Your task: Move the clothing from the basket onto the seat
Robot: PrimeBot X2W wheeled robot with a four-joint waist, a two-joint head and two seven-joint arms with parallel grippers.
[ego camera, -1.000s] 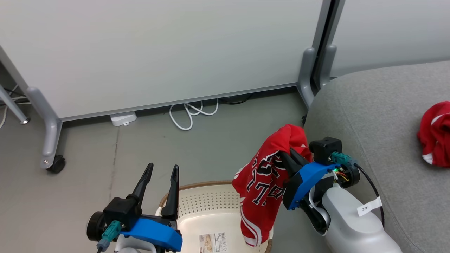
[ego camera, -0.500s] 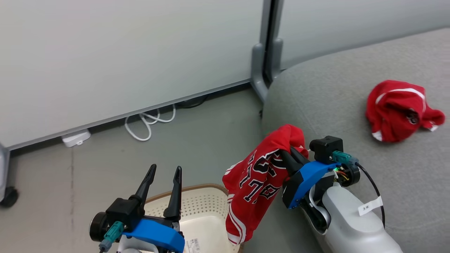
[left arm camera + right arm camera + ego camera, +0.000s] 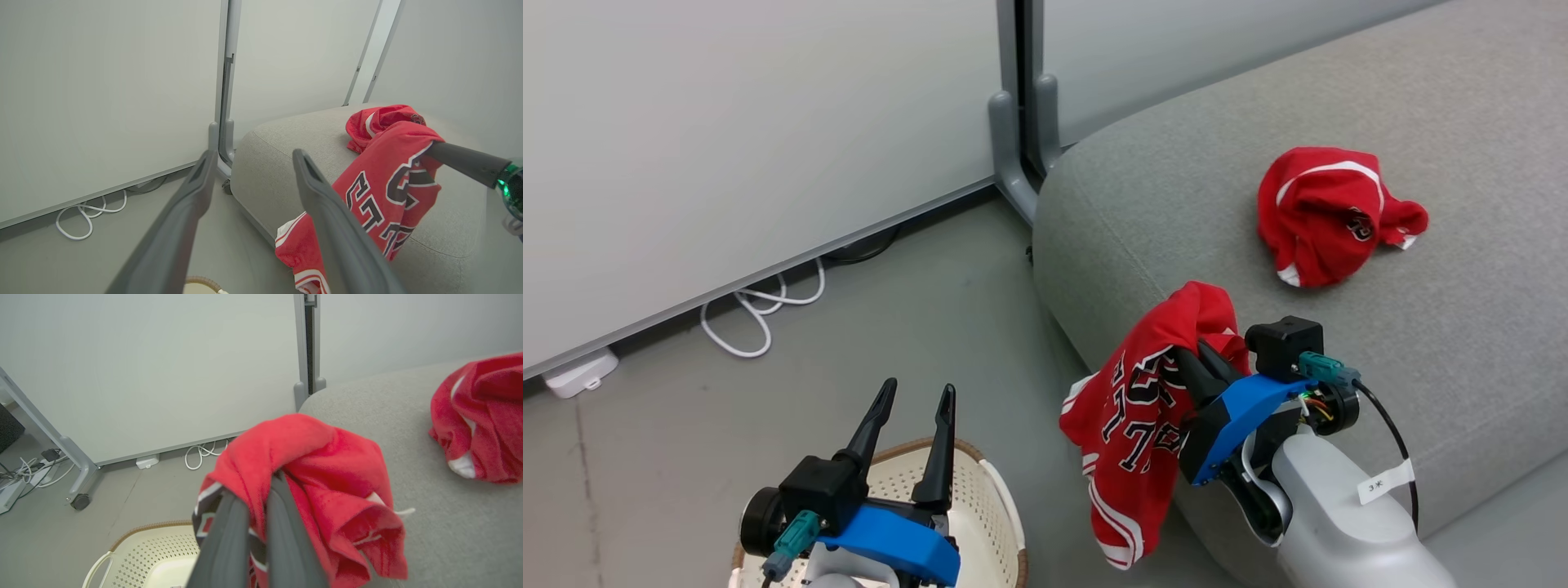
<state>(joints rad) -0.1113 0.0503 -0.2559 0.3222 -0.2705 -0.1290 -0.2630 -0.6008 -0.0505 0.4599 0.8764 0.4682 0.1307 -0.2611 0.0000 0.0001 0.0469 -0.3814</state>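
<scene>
Right tool (image 3: 1191, 353) is clamped on one red garment (image 3: 1131, 408). In the right wrist view its two fingers sit nearly together, with a fold of cloth draped over the tips. Left tool (image 3: 919, 385) has its fingers spread and carries nothing, hovering over the basket.

- Seat (image 3: 1462, 327): big grey cushion with a rounded corner by the partition post.
- Basket (image 3: 992, 482): on the floor, near the seat's floor-side edge and not touching it.
- Held garment: hangs right at that edge. The gripped fold is up over the cushion, while the lettered panel and striped hem dangle past the edge and down along the seat's side. Can't tell if the hem touches the upholstery.
- Second garment (image 3: 1319, 212): crumpled on top of the seat, well in from the floor-side edge.

Handling, as a judgement:
- **Material:** light, limp jersey with no stiffness, so it takes whatever shape it hangs in. Probably slick synthetic. Not fragile.
- **Grip:** a bunched, multi-layer fold is the right thing to pinch, since a single layer could slide out. The current grip sits high with most of the length below it, so the load is small but it will swing.
- **Risks:**
  - The hem could drag on the seat's edge.
  - The cloth could stay hooked on a finger once the tool opens.
  - The hanging part could pull the piece off if it's let go too close to the edge.
- **Drop point:** better to let go further in, near the second garment.
</scene>
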